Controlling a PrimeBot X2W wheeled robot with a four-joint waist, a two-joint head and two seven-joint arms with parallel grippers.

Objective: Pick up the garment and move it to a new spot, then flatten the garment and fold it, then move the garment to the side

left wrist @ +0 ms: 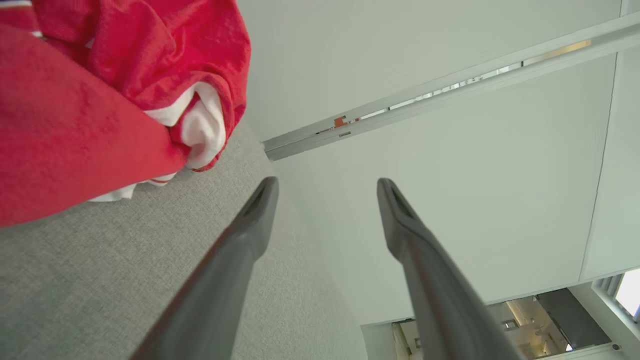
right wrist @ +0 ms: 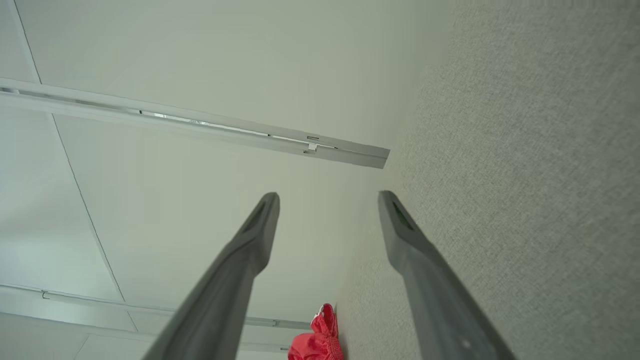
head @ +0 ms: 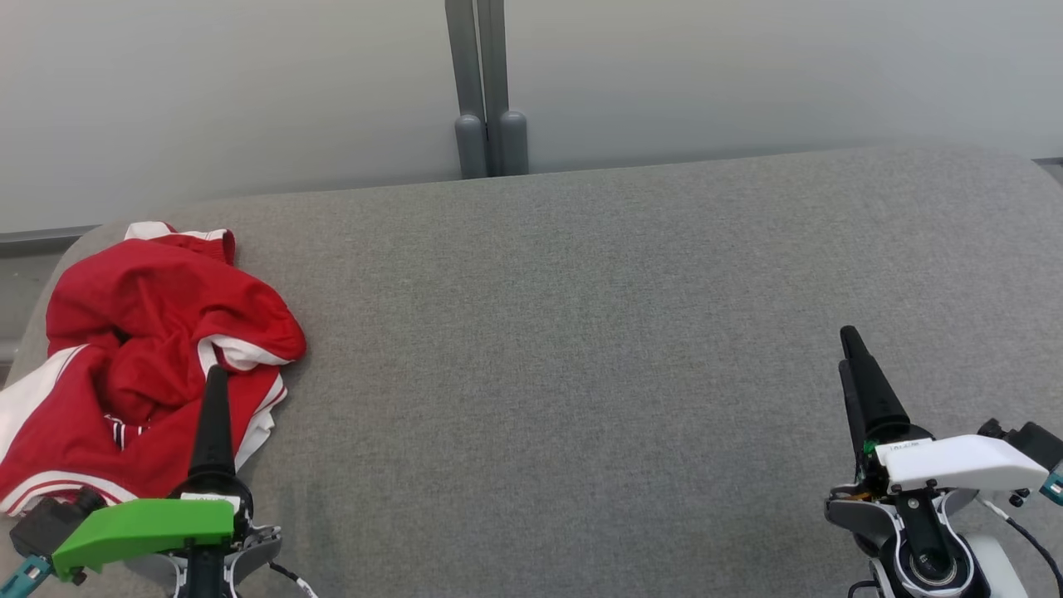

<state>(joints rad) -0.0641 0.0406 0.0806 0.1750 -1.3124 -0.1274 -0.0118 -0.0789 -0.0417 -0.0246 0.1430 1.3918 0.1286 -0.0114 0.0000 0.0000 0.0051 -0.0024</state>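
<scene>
Grey fabric-covered surface [head: 581,349] — broad, flat, with rounded far corners, spanning the head view from edge to edge. Pale wall panels [head: 747,75] behind it, plain, divided by a pair of grey upright posts [head: 488,100] that stand at the far edge of the surface near its middle. Red garment with white trim [head: 149,324] — crumpled in a loose heap at the robot's left end of the surface, one white-edged hem turned up toward the far side, striped white bands along its near edge; in the right wrist view it appears small and distant at the bottom. Left gripper [left wrist: 325,185], green-shelled: two dark fingers spread wide apart with nothing between them, hovering at the right edge of the heap; in its wrist view the garment lies just beside the fingers, apart from them. Right gripper [right wrist: 327,197], white-shelled: fingers likewise spread wide and holding nothing, over bare grey fabric at the robot's right, well apart from the garment.
</scene>
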